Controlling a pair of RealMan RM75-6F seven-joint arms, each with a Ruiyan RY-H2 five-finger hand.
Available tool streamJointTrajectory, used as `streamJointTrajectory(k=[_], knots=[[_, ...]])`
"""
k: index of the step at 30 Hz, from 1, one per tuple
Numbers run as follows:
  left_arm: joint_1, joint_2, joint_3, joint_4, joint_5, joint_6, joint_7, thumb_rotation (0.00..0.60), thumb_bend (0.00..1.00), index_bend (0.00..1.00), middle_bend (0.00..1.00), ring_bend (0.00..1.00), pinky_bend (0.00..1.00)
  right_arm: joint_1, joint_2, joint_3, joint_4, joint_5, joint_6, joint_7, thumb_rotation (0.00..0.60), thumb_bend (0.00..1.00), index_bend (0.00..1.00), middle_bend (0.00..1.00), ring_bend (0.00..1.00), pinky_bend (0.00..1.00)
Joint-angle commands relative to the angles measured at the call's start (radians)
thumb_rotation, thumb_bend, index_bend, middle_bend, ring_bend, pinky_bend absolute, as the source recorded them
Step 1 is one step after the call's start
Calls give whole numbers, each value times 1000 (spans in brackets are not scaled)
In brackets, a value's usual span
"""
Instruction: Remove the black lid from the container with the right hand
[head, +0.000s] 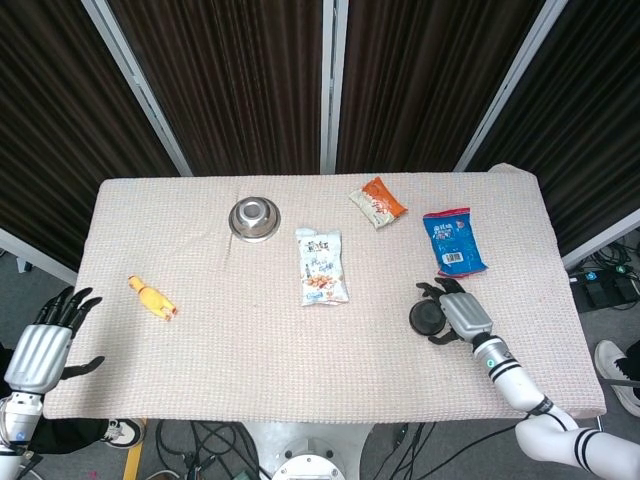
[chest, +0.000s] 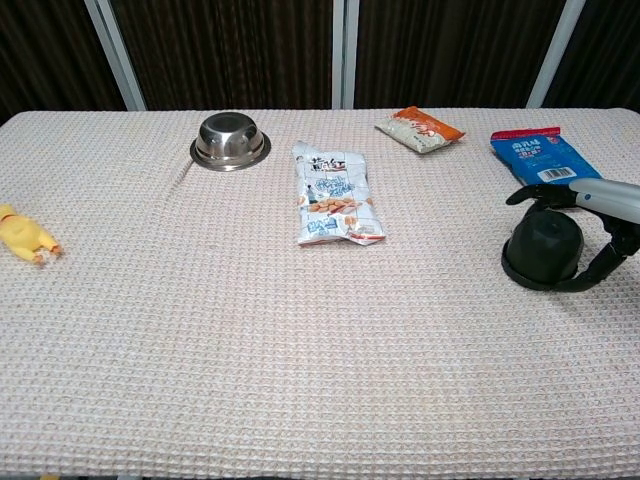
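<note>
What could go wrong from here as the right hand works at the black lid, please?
The right hand only curls its fingers loosely around the black lid, so a lift may slip. The blue snack bag lies close behind and could be nudged.

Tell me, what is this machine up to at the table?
The robot's right hand has its fingers opened around a black lid sitting near the right edge of the table; it has begun letting go. No container shows under it. Its left hand hangs open off the table's left side. Three snack packets, a steel bowl and a yellow toy lie untouched.
</note>
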Motion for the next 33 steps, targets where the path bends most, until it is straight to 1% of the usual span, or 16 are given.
streamJointTrajectory(k=[1, 6, 11, 18, 20, 28, 33], knots=[[0, 0, 0, -2, 1, 0, 1, 600, 93, 148, 65, 0, 127, -1, 10, -1, -10, -3, 0, 2, 600, 0, 9, 98, 0, 0], [0, 2, -1, -4, 0, 2, -1, 600, 93, 147, 65, 0, 127, -10, 17, -3, -23, -8, 19, -4, 600, 0, 2, 97, 0, 0], [0, 3, -1, -4, 0, 0, -5, 600, 93, 148, 65, 0, 127, -19, 20, -1, -33, -14, 43, -8, 600, 0, 2, 127, 0, 0], [-1, 4, 2, 1, 0, -5, -16, 600, 92, 148, 65, 0, 127, -23, 13, 9, -36, -6, 59, -27, 600, 6, 2, 191, 0, 0], [-1, 5, 2, 1, 0, -4, -16, 600, 92, 148, 65, 0, 127, -25, 10, 11, -37, -4, 63, -30, 600, 17, 1, 209, 0, 0], [0, 6, 2, 1, -1, -3, -19, 600, 92, 148, 65, 0, 128, -32, -4, 22, -36, 5, 82, -37, 600, 89, 0, 332, 0, 0], [0, 8, 1, 0, -2, -3, -20, 600, 92, 148, 65, 0, 127, -35, -6, 29, -36, 5, 95, -41, 600, 102, 11, 369, 0, 0]])
